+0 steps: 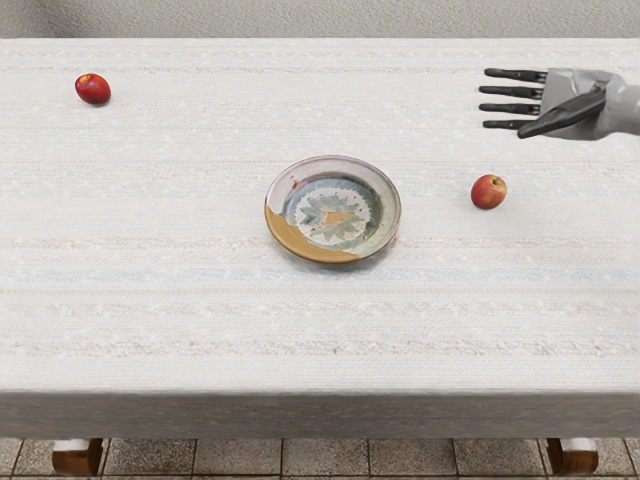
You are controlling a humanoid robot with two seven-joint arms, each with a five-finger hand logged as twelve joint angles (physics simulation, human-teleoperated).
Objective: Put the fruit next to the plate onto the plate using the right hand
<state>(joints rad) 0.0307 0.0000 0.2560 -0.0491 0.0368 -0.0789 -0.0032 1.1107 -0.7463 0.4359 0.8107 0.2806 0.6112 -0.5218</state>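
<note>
A red and yellow apple (488, 191) lies on the table just right of the patterned ceramic plate (290, 236), which sits mid-table with nothing on it. My right hand (515, 101) comes in from the right edge, above and behind that apple and apart from it. Its fingers (508, 91) are stretched out straight toward the left, holding nothing. A second red apple (92, 88) rests far off at the back left corner.
The table (320, 330) wears a pale cloth and its front edge runs across the lower part of the view. Tiled floor and two wooden table feet (76, 456) show below.
</note>
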